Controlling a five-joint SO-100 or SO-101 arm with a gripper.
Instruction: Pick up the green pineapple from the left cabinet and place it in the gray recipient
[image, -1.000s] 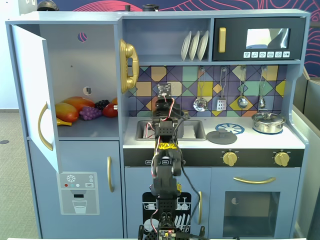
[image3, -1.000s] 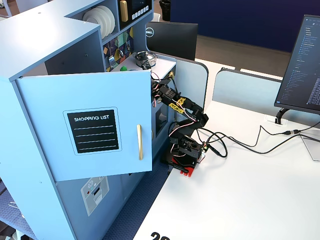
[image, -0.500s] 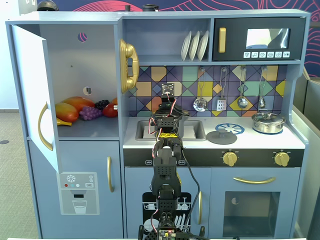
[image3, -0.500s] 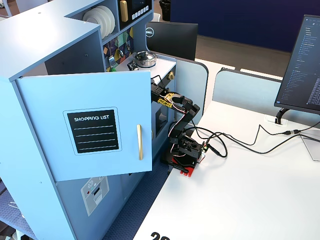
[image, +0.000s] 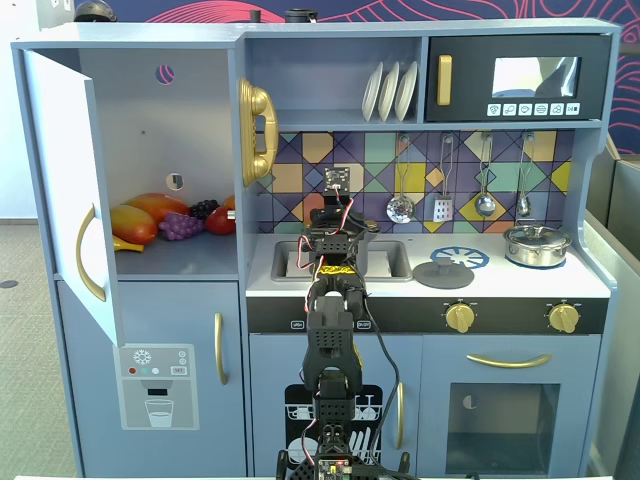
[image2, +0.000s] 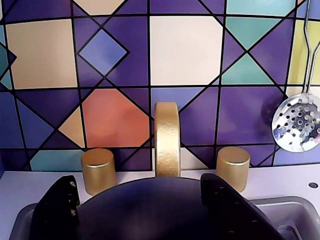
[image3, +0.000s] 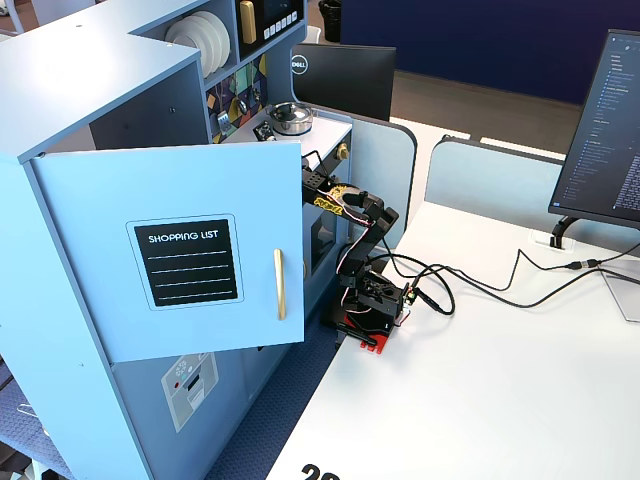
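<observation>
Hovering over the dark gray matte cylindrical pot (image2: 150, 210) in the sink, the black two-finger gripper (image2: 145, 200) is spread wide, holding nothing.

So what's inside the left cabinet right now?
In a fixed view, the left cabinet holds orange-yellow fruits, a purple grape bunch and a red fruit. No green pineapple shows; the pile may hide it.

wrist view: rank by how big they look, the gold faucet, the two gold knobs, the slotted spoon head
1. gold faucet, tallest.
2. slotted spoon head, though cut off by the right edge.
3. left gold knob and right gold knob: these look alike, so no ranking between them.
</observation>
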